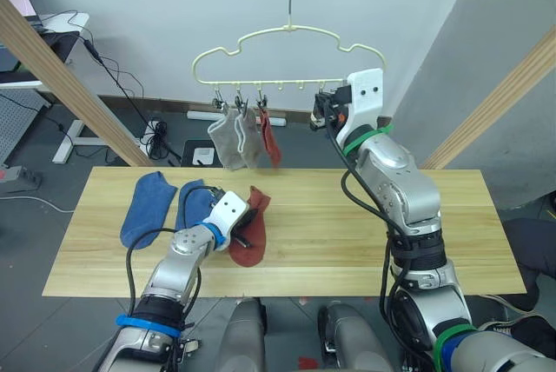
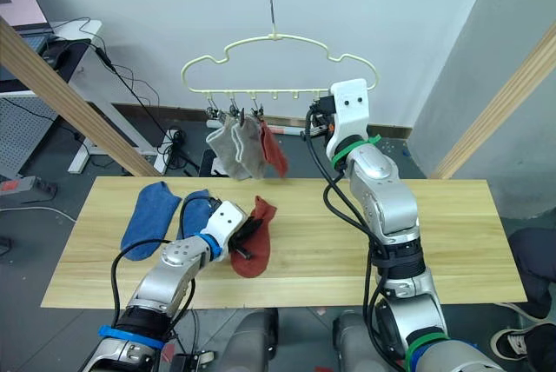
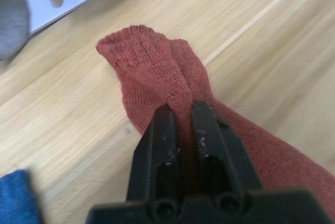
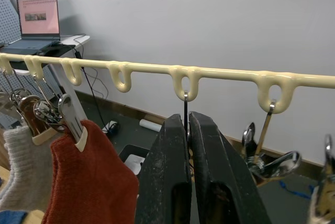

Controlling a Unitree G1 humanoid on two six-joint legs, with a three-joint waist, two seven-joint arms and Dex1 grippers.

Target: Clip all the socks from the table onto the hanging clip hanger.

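Grey wall and dark floor lie behind a long light-wood plank surface (image 1: 365, 242) framed by pale wooden poles (image 1: 61, 76). Above its far edge a pale-yellow cloud-shaped clip hanger (image 1: 287, 59) hangs by its hook. Two grey socks (image 1: 236, 139) and one rust-red sock (image 1: 270, 139) are already clipped at its left end.

On the surface, two blue socks (image 1: 143, 207) lie at the left. Just right of them lies the second rust-red sock (image 2: 257, 242). The left gripper (image 3: 181, 113) has its jaws closed on a pinched fold of this sock, partway along it, with the cuff standing up beyond the fingertips and the rest trailing on the wood.

The right gripper (image 4: 187, 124) is raised at the hanger's lower bar, right of the hung socks. Its jaws are closed around the thin wire of an empty metal clip (image 4: 185, 103) hanging from one loop.

Likely risks: the pinch holds only a narrow ridge of soft knit, so the sock could slip free on lifting. The held point is away from the cuff edge, so the loose cuff may flop and miss the clip's mouth. The hanger swings freely on its hook, so a push or pull from the right gripper could tilt it and move the clip away from the arriving sock.
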